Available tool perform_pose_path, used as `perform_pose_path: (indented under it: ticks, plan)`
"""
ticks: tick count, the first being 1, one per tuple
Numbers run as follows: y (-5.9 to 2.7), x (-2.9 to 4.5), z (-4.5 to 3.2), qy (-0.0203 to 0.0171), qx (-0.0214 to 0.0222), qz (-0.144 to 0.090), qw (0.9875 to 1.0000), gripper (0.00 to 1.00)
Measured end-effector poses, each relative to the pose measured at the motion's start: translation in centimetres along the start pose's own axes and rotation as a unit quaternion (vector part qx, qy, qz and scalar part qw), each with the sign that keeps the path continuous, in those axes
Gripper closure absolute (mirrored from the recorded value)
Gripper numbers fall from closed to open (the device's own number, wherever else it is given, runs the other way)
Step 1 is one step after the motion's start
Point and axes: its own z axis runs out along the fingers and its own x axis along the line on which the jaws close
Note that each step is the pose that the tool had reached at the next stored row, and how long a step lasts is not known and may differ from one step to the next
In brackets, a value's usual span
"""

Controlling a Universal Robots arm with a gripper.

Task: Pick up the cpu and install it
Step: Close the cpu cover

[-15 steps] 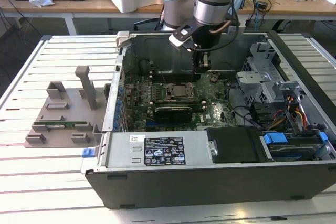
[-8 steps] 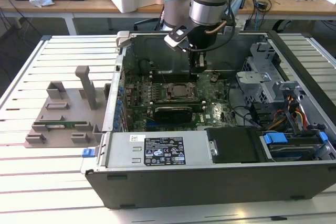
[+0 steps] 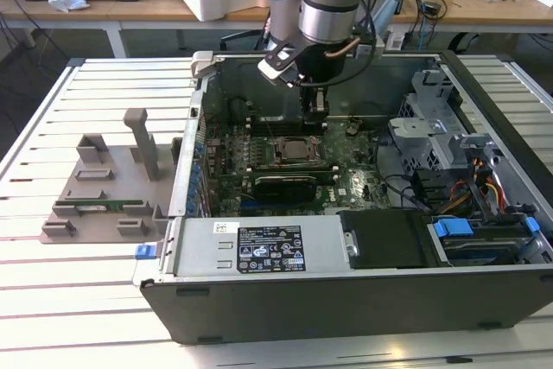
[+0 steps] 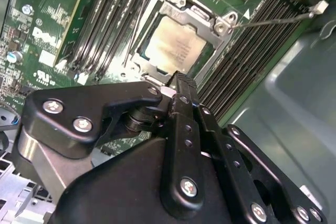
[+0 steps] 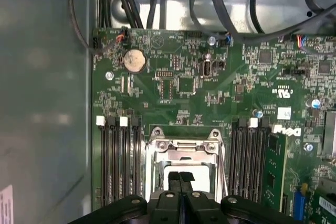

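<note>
Black metal forms the gripper (image 5: 180, 176), whose 2 fingers (image 5: 173, 182) are seen pressed together in both wrist views, with nothing clamped between them. It is hung just over 1 edge of the cpu (image 4: 176, 45) (whether the tips touch it cannot be told). The cpu, a silvery-grey square, is seated flat in the socket (image 4: 220, 24) at the middle of the green motherboard (image 5: 173, 82) and is ringed by the socket's metal frame. Dark memory slots (image 5: 118, 161) are ranged on both sides of the socket. In the exterior view the board is enclosed by an open computer case (image 3: 346, 291), which is laid on a slatted white table (image 3: 78, 300). A grey fixture (image 3: 104, 187) is set on the table at the exterior view's left of the case.
</note>
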Motion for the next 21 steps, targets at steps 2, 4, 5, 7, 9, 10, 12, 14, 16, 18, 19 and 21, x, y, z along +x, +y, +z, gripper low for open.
perform_pose_path:
  ticks: [2,4,5,7,9,10,12,14,16,18,19,21]
  plan:
    - [-0.36,0.01,0.20,0.0000,0.0000,0.000,1.0000,0.89]
    - [-0.55,0.01,0.39,0.0000,0.0000,0.000,1.0000,0.89]
    - [-0.73,0.02,0.56,0.0000,0.0000,0.000,1.0000,0.89]
    - [-1.09,0.03,0.82,0.0000,0.0000,0.000,1.0000,0.89]
    - [-1.71,0.04,1.16,0.0000,0.0000,0.000,1.0000,0.89]
    - [-2.27,0.06,1.47,0.0000,0.0000,0.000,1.0000,0.89]
    - [-2.67,0.07,1.75,0.0000,0.0000,0.000,1.0000,0.89]
    - [-3.06,0.08,2.04,0.0000,0.0000,0.000,1.0000,0.89]
    - [-3.67,0.09,2.49,0.0000,0.0000,0.000,1.0000,0.89]
    - [-4.13,0.07,2.86,0.0000,0.0000,0.000,1.0000,0.89]
    - [-4.31,0.05,3.07,0.0000,0.0000,0.000,1.0000,0.89]
    - [-4.57,0.05,3.47,0.0000,0.0000,0.000,1.0000,0.89]
